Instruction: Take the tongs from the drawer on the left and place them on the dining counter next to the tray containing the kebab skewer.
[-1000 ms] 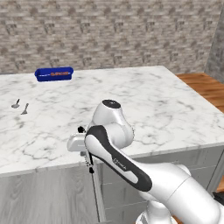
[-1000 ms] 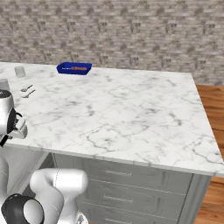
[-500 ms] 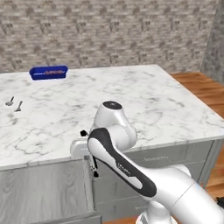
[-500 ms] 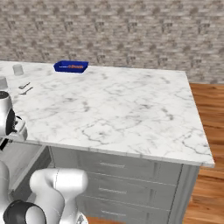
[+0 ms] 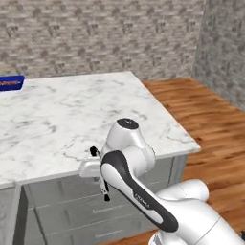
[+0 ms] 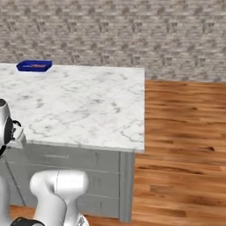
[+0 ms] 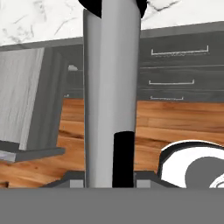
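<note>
Tongs are out of the drawer and clamped in my tool, held higher than the tabletop edge, well apart from the tray; placing remains.

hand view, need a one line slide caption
Gripper shut on the tongs, held above the wood floor before grey drawers.

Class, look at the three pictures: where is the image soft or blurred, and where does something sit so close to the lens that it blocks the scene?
Left base view: brick wall soft, blue tray cut by the frame edge. Right base view: tray small, contents unreadable. Hand view: the tongs loom close and broad, hiding the drawers behind.
</note>
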